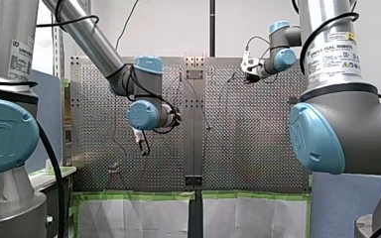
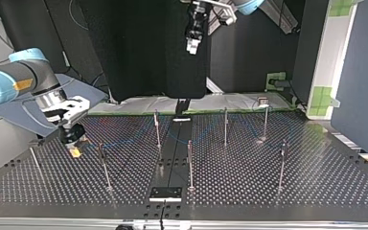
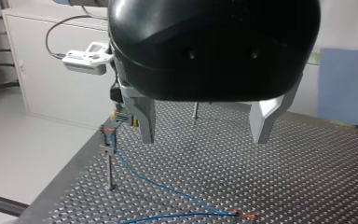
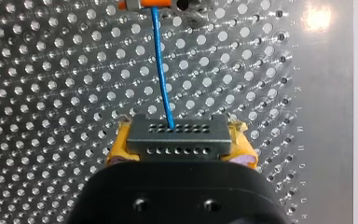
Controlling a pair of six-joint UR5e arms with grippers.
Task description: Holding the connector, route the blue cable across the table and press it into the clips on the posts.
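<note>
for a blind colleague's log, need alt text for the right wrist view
My right gripper, with yellow pads, clamps a grey rectangular connector from which a thin blue cable runs ahead over the perforated metal table to an orange fitting.

In the right wrist view the right gripper hides the lower part of the connector behind its black body, and the orange fitting at the far end of the blue cable is cut off by the edge. In the top view the tops of the posts are too small to tell whether the cable sits in them.
</note>
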